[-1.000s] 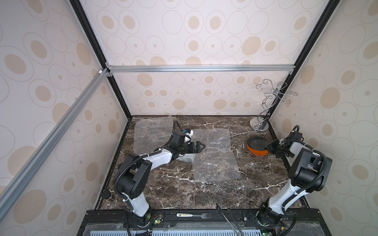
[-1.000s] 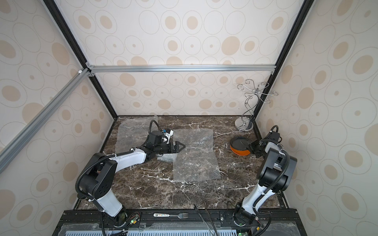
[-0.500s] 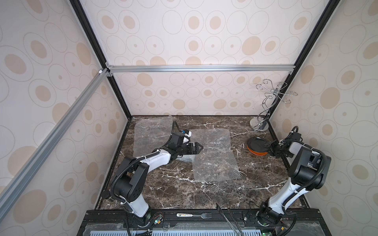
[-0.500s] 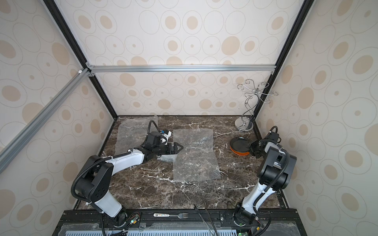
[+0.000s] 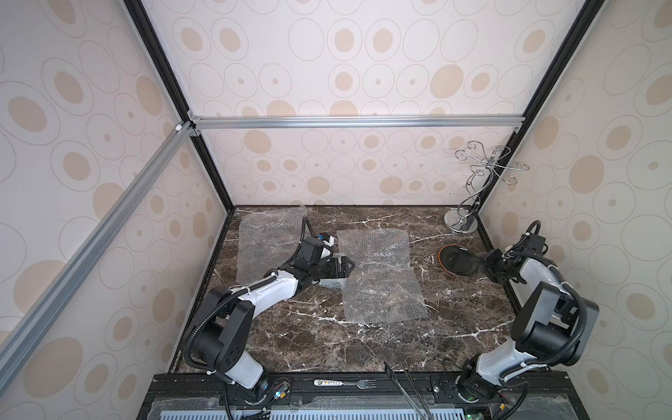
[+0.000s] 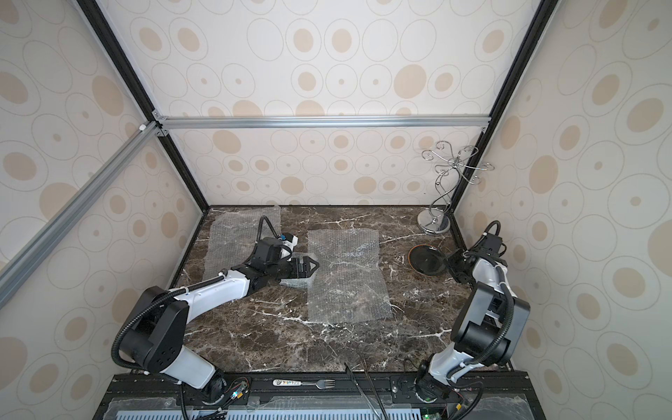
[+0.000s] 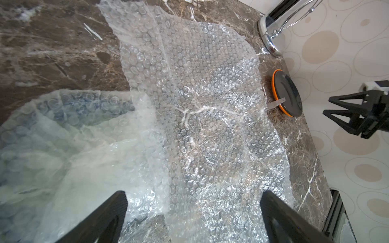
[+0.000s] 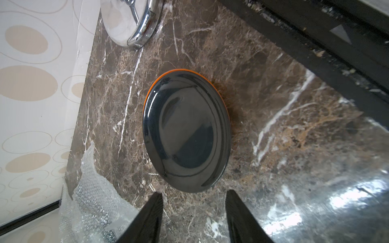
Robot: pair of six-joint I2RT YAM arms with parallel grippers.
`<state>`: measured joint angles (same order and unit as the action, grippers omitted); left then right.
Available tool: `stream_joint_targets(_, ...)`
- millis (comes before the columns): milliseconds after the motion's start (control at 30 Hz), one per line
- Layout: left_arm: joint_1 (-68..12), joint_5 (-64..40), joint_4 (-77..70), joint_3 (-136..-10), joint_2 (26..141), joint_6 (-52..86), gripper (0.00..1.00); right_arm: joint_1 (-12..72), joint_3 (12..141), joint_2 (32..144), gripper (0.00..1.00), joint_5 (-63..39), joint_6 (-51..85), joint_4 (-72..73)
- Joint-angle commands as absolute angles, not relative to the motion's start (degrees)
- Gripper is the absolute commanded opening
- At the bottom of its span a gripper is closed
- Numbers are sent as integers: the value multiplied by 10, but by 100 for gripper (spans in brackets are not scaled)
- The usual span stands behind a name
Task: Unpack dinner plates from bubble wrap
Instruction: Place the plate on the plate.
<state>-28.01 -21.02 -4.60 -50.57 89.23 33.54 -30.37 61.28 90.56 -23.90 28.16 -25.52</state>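
Our left gripper (image 7: 193, 192) hangs spread wide over the wrap (image 7: 200, 94); our right gripper (image 8: 194, 192), parted and empty, faces the grey plate (image 8: 187, 134) atop the orange plate (image 8: 182, 69).

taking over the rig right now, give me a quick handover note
Left hand: open, holding nothing, above a crumpled bundle of clear bubble wrap.
Right hand: open, just short of the glossy dark grey round plate, not touching it.
Plates: the grey one sits stacked on a bright orange round plate, bare on the marble table.
Done: two plates out; flat middle sheet and flat far-left sheet lie spread.
Left: check the bundle; whether it hides a plate cannot be told.
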Motion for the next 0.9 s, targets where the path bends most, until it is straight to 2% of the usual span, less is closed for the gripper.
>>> stream_joint_targets(0,-278,-193,-23,-498,875,335,100,-295,594,868,52,-225,254,-289)
stream_joint_targets(200,-301,-154,-26,-469,864,381,100,-225,552,804,58,-268,226,-293)
stream_joint_targets(300,-312,-145,-34,-458,874,408,100,-171,529,778,67,-256,235,-286)
stream_joint_targets(433,-317,-145,-47,-458,880,414,100,-112,516,755,75,-239,249,-283)
stream_joint_targets(467,-317,-151,-49,-461,883,412,100,-103,514,753,83,-239,249,-283)
stream_joint_targets(500,-319,-154,-45,-468,889,410,100,-92,514,751,99,-238,247,-287)
stream_joint_targets(767,-329,-151,-40,-501,945,398,96,-56,503,747,99,-241,236,-314)
stream_joint_targets(867,-331,-143,-50,-506,953,394,91,-56,491,743,99,-239,226,-319)
